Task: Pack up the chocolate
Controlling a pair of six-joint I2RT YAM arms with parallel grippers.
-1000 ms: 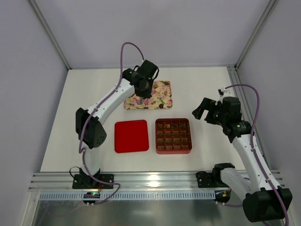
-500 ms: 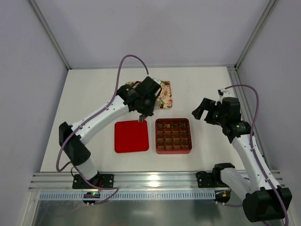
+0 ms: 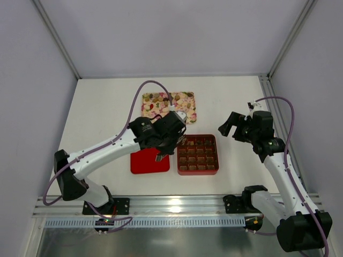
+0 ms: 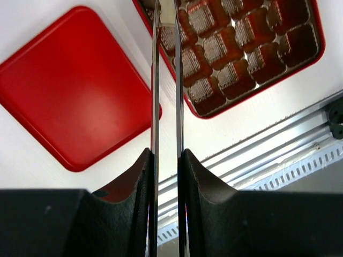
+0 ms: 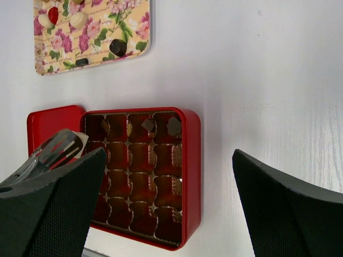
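Your left gripper (image 4: pixel 166 16) pinches a pale chocolate (image 4: pixel 168 7) over the red box's (image 5: pixel 193 160) far-left corner; your right gripper (image 3: pixel 227 123) is spread wide.

1. The white-and-black left arm (image 3: pixel 107 151) reaches low, forward and rightward. Its left gripper (image 4: pixel 166 6) has long thin metal fingers nearly together, pinching a pale chocolate piece (image 4: pixel 167 15).
2. The white-and-black right arm (image 3: pixel 282 167) stands bent, with its wrist aimed left. The right gripper (image 5: pixel 169 154) is spread wide.

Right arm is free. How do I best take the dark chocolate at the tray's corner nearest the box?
Come straight down with the open right end effector and close on two opposite sides of the dark chocolate. It is small and roundish, with bare tray all around it, so the fingers should fit either side. It sits low, so a sideways approach looks poor.
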